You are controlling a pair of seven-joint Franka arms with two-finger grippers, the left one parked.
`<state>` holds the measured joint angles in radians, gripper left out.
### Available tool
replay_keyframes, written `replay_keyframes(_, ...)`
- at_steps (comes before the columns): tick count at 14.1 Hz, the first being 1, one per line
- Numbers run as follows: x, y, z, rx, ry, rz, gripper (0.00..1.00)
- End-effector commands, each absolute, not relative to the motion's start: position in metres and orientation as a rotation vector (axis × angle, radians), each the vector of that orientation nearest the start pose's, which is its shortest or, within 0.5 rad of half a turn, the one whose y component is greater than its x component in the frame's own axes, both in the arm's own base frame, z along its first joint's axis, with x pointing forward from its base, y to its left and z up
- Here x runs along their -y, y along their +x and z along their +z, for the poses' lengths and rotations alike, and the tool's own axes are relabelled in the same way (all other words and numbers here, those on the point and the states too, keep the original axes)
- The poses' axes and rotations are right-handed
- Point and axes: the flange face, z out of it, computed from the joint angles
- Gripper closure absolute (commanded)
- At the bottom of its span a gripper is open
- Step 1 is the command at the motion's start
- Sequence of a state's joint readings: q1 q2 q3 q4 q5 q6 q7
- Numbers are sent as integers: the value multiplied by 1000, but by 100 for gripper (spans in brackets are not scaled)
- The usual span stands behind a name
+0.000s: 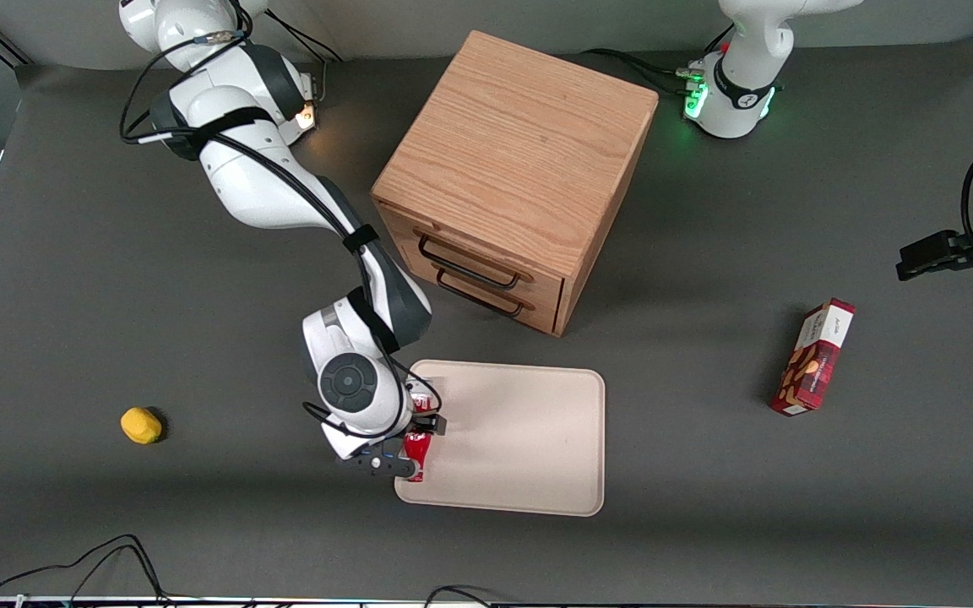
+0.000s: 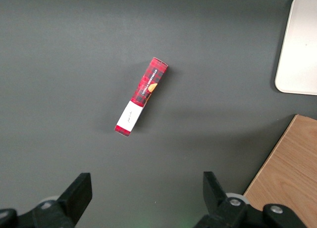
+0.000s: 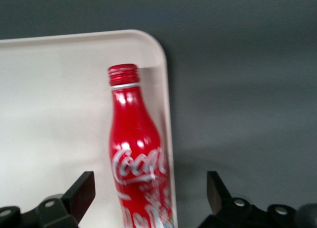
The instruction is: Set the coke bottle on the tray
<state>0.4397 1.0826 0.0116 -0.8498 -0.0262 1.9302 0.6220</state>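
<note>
The coke bottle [image 1: 417,456], red with white script, lies along the rim of the beige tray [image 1: 520,439], at the tray's corner nearest the front camera on the working arm's end. My right gripper [image 1: 410,444] hovers right over it. In the right wrist view the bottle [image 3: 136,154] lies between the two dark fingers [image 3: 81,192] with a gap on each side. The gripper [image 3: 150,189] is open and not touching it. The bottle's middle is hidden beneath the gripper. The bottle's side overlaps the tray's [image 3: 59,114] rim.
A wooden drawer cabinet [image 1: 512,169] stands just farther from the front camera than the tray. A red snack box [image 1: 814,357] lies toward the parked arm's end. A small yellow fruit [image 1: 141,425] lies toward the working arm's end.
</note>
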Motion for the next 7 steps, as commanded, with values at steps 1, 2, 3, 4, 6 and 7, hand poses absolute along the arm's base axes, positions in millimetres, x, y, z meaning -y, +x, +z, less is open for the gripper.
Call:
replay_keyframes(1,-311,702,301,-255,-3164,81,0)
replay_keyframes(2,-295,693,319,-232,-3164,110,0)
replay_keyframes(3,-278,679,340,-191,-3161,134,0)
replay_keyframes(4,-254,665,363,-169,-3155,151,0)
replay_keyframes(6,-206,632,406,-86,-3133,170,0)
replay_keyframes(7,-180,614,426,-50,-3128,168,0)
